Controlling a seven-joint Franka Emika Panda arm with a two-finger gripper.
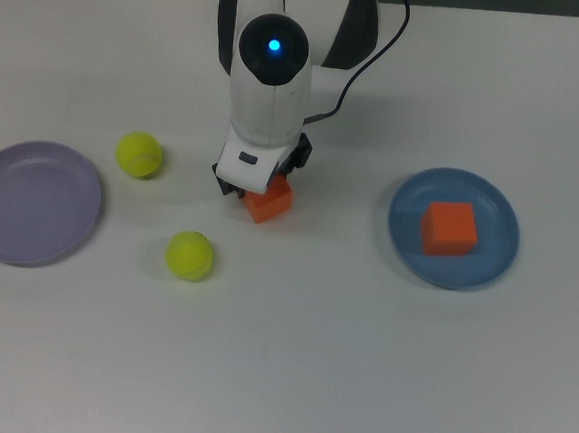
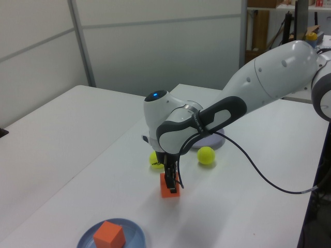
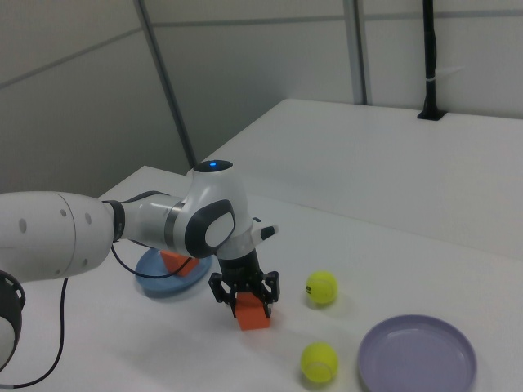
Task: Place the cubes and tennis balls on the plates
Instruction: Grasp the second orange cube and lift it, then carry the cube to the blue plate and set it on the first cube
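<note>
One orange-red cube point(image 1: 268, 203) rests on the white table with my gripper point(image 1: 261, 174) lowered over it. My gripper is open, with a finger on each side of the cube point(image 3: 252, 314). The arm hides the cube's top in the top view. The other cube point(image 1: 449, 228) lies on the blue plate point(image 1: 491, 268) at the top view's right. Two yellow-green tennis balls point(image 1: 139, 155) point(image 1: 189, 255) sit on the table left of the gripper. The lavender plate point(image 1: 30, 201) at the far left holds nothing.
The white table point(image 1: 308, 358) carries only these things. In the left view the arm's body covers most of the lavender plate point(image 2: 214, 139) and part of one ball point(image 2: 155, 160). A black cable point(image 2: 258, 170) loops from the arm.
</note>
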